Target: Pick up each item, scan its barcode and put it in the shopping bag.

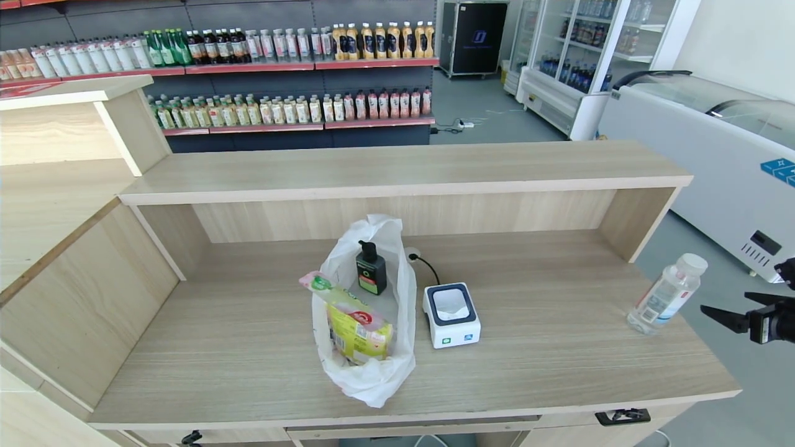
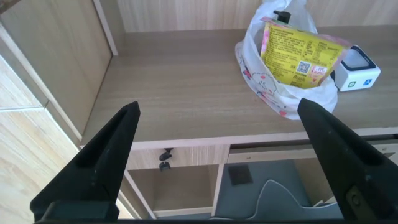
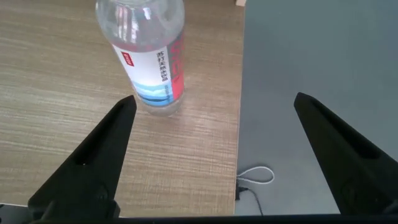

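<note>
While jaws gape, right gripper (image 3: 214,102) hovers — beside bottle (image 3: 149,56).

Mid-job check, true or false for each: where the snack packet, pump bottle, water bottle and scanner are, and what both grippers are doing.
1. The yellow snack packet is inside the shopping bag. True.
2. The water bottle lies in the bag. False: it stands on the counter near its right edge.
3. The right gripper is shut on the water bottle. False: it is open, apart from the bottle.
4. The scanner sits beside the bag, on its right. True.
5. The black pump bottle stands on the scanner. False: it is in the bag.
6. The left gripper is open and holds nothing. True.
</note>
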